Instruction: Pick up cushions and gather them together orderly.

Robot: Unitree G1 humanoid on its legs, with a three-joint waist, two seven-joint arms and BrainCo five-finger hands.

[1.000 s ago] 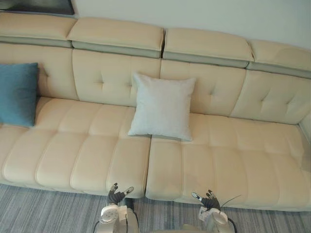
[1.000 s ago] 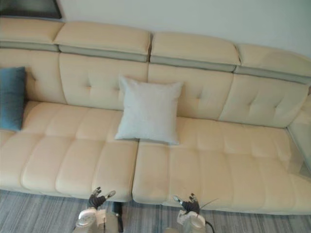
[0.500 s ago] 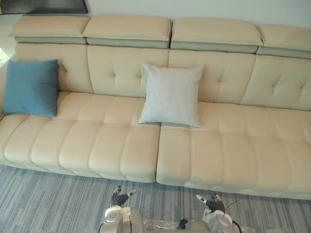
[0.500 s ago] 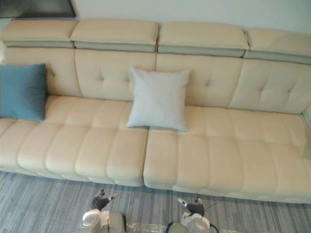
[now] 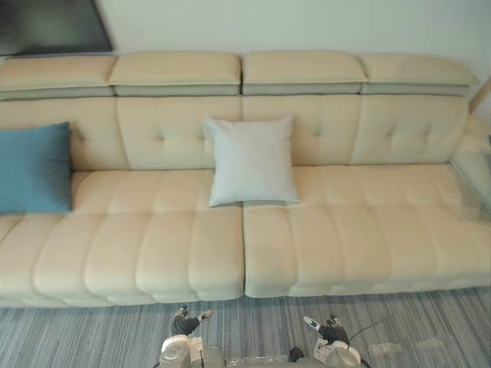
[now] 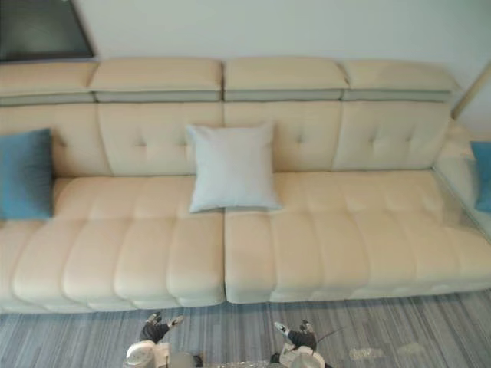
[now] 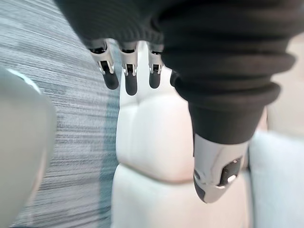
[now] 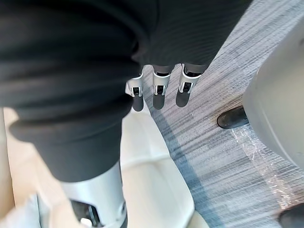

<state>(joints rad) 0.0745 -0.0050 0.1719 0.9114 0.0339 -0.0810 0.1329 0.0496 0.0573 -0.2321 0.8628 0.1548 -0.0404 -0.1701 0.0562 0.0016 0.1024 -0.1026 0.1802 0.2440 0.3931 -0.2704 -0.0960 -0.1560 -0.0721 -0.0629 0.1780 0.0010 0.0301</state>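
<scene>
A pale grey cushion (image 5: 252, 159) leans upright against the backrest at the middle of the cream sofa (image 5: 153, 245). A blue cushion (image 5: 34, 169) leans on the backrest at the sofa's left end. Another blue cushion (image 6: 483, 175) shows at the far right, by the sofa's armrest. My left hand (image 5: 186, 322) and right hand (image 5: 326, 330) hang low over the carpet in front of the sofa, well short of any cushion. In the wrist views, the left hand's fingers (image 7: 129, 78) and the right hand's fingers (image 8: 160, 92) are straight and hold nothing.
Grey striped carpet (image 5: 92, 337) runs along the sofa's front. A dark frame (image 5: 46, 27) hangs on the wall at the upper left. The sofa has an armrest at the right end (image 6: 460, 165).
The whole picture has shifted: the camera has moved, so more carpet and the sofa's right armrest with a second blue cushion now show. Both hands stay open and low.
</scene>
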